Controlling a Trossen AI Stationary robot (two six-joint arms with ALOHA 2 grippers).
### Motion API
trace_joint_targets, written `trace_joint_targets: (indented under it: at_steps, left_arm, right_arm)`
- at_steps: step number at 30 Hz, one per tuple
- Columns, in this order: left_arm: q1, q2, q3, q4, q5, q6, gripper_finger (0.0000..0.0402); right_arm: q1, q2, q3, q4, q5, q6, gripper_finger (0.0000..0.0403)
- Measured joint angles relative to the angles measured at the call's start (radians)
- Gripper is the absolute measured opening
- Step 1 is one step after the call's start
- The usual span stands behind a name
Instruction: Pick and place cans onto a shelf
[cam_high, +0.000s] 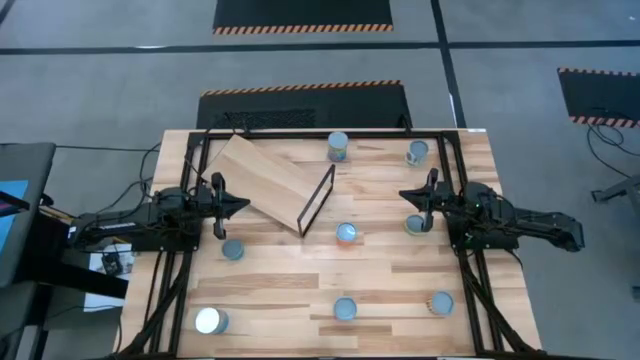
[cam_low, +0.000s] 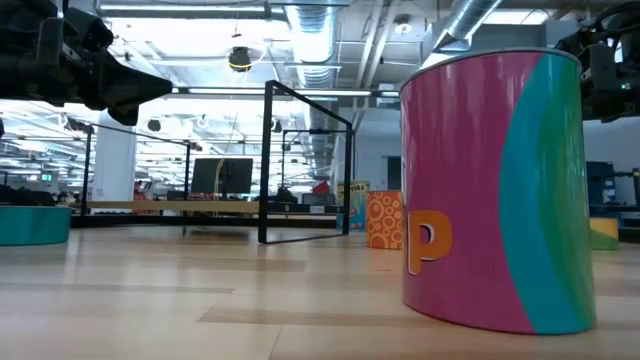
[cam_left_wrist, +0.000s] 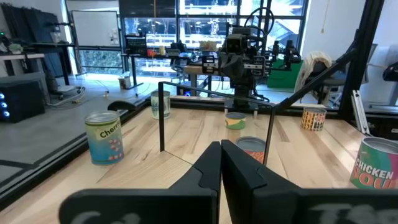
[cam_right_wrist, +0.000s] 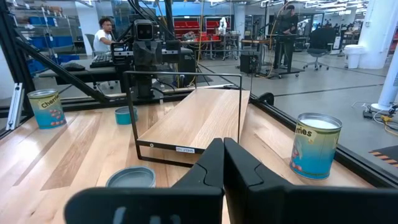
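The shelf is a light-wood board (cam_high: 262, 178) lying askew at the table's far left, with a thin black frame (cam_high: 318, 200) standing at its right end. It also shows in the right wrist view (cam_right_wrist: 199, 118). Several cans stand upright on the table: two at the far edge (cam_high: 338, 147) (cam_high: 417, 153), an orange-sided one (cam_high: 346, 234) in the middle and one (cam_high: 415, 225) beside my right gripper. My left gripper (cam_high: 244, 204) is shut and empty, left of the shelf (cam_left_wrist: 221, 155). My right gripper (cam_high: 403, 193) is shut and empty, right of the frame (cam_right_wrist: 222, 152).
More cans stand nearer: one (cam_high: 232, 250) by my left arm, one white-topped (cam_high: 210, 321) at the near left, and two (cam_high: 345, 309) (cam_high: 440, 303) at the near edge. A pink and teal can (cam_low: 495, 190) stands large at the right of the low view. Black rails (cam_high: 200, 150) border the table.
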Motion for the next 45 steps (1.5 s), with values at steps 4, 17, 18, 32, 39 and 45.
trace_joint_targets:
  at_steps: [4, 17, 18, 32, 39, 45]
  left_arm:
    - [0.000, 0.000, 0.000, 0.000, 0.000, 0.000, 0.0000]
    - [0.000, 0.000, 0.000, 0.225, -0.059, -0.014, 0.0000]
    - [0.000, 0.000, 0.000, 0.262, -0.078, -0.005, 0.0000]
    - [0.135, 0.539, 0.318, 0.277, -0.148, 0.103, 0.0000]
    - [0.357, 0.958, 0.648, 0.144, 0.202, 0.174, 0.0000]
    - [0.474, 1.238, 0.874, 0.078, 0.356, 0.226, 0.0000]
  right_arm:
    - [0.000, 0.000, 0.000, 0.000, 0.000, 0.000, 0.0017]
    - [0.000, 0.000, 0.000, 0.000, 0.000, 0.000, 0.0017]
    - [0.000, 0.000, 0.000, 0.000, 0.000, 0.000, 0.0017]
    - [0.000, 0.000, 0.000, 0.000, 0.000, 0.000, 0.0017]
    - [0.000, 0.000, 0.000, 0.000, 0.000, 0.000, 0.0017]
    - [0.000, 0.000, 0.000, 0.000, 0.000, 0.000, 0.0017]
